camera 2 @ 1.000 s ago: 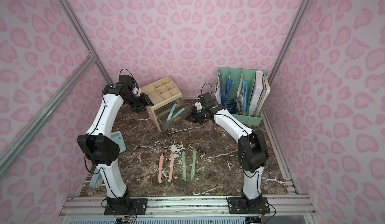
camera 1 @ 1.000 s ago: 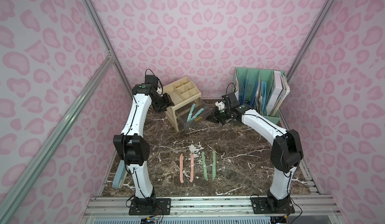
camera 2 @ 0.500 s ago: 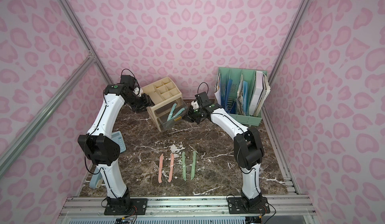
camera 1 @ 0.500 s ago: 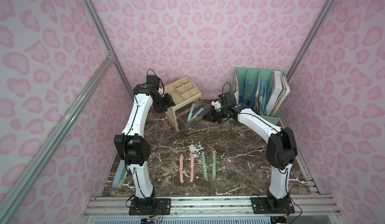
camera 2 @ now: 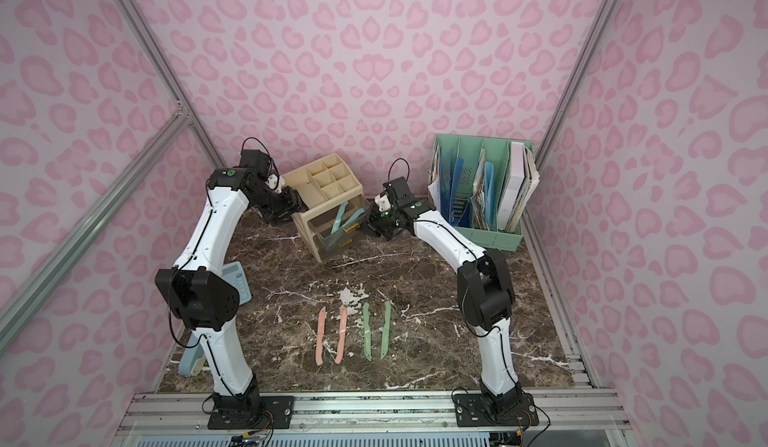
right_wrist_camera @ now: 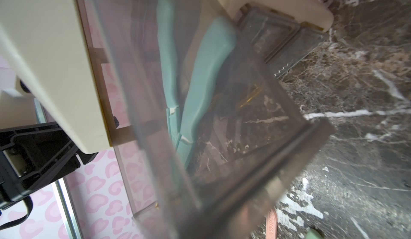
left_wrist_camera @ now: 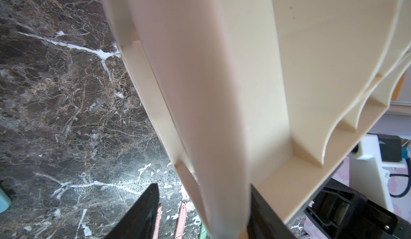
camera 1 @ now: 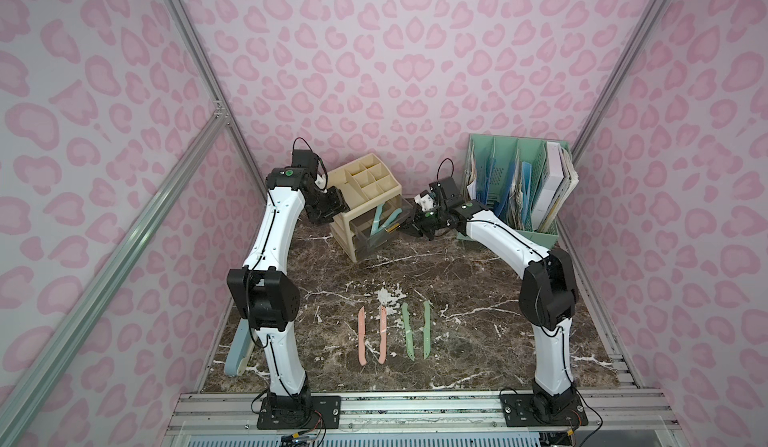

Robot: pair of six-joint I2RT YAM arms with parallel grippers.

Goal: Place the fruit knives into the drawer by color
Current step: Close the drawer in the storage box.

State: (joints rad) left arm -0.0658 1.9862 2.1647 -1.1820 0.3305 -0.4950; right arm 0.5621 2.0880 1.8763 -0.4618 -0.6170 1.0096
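The cream organizer [camera 1: 365, 179] sits askew at the back of the marble worktop [camera 1: 478, 291], and its clear grey drawer [camera 1: 374, 246] is pulled out toward the front. 2 teal fruit knives lie inside that drawer, crossed in a V: the first teal knife [camera 1: 377, 221] is steeper and the second teal knife [camera 1: 392, 218] leans toward the right arm. The right wrist view shows both through the drawer wall, their lower ends meeting near the drawer's front.

The left end effector [camera 1: 338, 206] is at the organizer's left side. In the left wrist view its fingers [left_wrist_camera: 144, 211] straddle the cream side wall, parted, with bare marble showing between 1 finger and the wall while the other lies against it.

The right end effector [camera 1: 409, 228] is closed, its tip at the open drawer's corner nearest the right arm. Whether it pinches anything there I cannot tell.

Near the worktop's front, 4 more knives lie in a row, nearly parallel and apart: the 2 pink knives [camera 1: 362, 337] [camera 1: 382, 334] on the left, the 2 green knives [camera 1: 408, 332] [camera 1: 426, 330] on the right. A mint file holder [camera 1: 536, 233] stands in the back right corner, stuffed with papers and folders.
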